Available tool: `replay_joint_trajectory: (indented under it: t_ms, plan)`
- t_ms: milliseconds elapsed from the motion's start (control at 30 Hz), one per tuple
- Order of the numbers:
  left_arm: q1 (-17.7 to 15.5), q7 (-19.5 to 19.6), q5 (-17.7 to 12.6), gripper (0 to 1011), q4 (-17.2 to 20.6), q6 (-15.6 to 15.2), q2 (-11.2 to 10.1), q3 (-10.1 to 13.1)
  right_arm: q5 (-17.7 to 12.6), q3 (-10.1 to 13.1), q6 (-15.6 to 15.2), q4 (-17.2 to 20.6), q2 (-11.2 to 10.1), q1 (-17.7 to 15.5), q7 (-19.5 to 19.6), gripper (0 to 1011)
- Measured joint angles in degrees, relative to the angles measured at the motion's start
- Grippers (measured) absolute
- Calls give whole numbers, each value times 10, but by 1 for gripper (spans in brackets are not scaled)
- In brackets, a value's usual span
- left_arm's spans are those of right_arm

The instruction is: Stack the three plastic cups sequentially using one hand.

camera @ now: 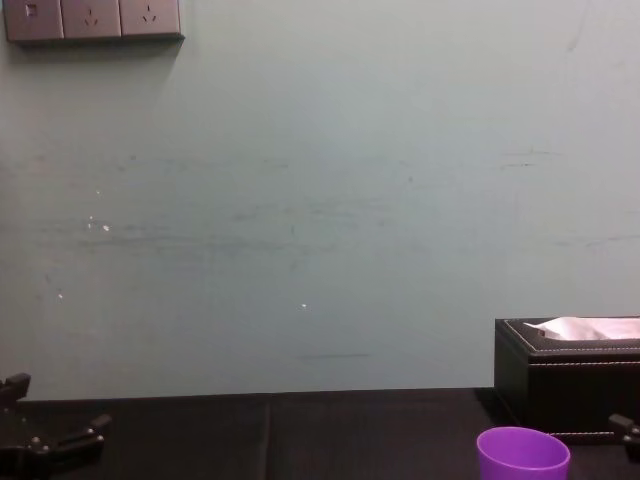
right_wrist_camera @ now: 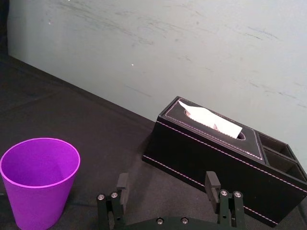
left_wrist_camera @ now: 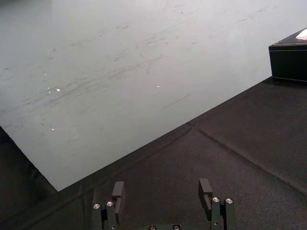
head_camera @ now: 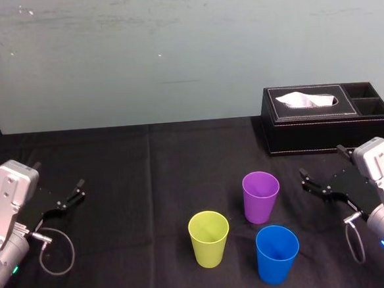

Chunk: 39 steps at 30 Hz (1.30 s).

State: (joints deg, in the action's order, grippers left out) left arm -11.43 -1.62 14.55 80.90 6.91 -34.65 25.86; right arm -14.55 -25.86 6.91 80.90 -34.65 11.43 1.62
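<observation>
Blue cup (head_camera: 277, 253) sits closest, yellow-green cup (head_camera: 208, 238) near it, purple cup (head_camera: 261, 197) behind, all apart on the bench (head_camera: 136, 187), so nothing's stacked yet. Right end effector (head_camera: 322, 164) hangs released beside purple; left end effector (head_camera: 72, 196), also released, idles far left.

Two robot arms, mirror-alike.

Left gripper (head_camera: 59, 175): matte black, flat straight fingers (left_wrist_camera: 118, 189), small silver screws (left_wrist_camera: 96, 206) at finger bases. Right gripper (head_camera: 322, 161): same black build, same screws.

Behind each gripper: boxy silver-grey wrist housing (head_camera: 14, 189), small dark holes on face. Below it: rounded grey arm segment (head_camera: 3, 257), tiny blue-green light (head_camera: 15, 269).

Thin dark cable (head_camera: 71, 251) loops from each wrist, metal plug at end.
</observation>
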Motion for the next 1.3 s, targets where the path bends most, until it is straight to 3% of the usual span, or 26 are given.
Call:
replay_joint_trajectory:
  t_ms: [1300]
  plan:
    - [0, 0, 0, 1000, 0, 0, 0, 0, 0, 0, 0, 0, 0, 0, 0, 1000]
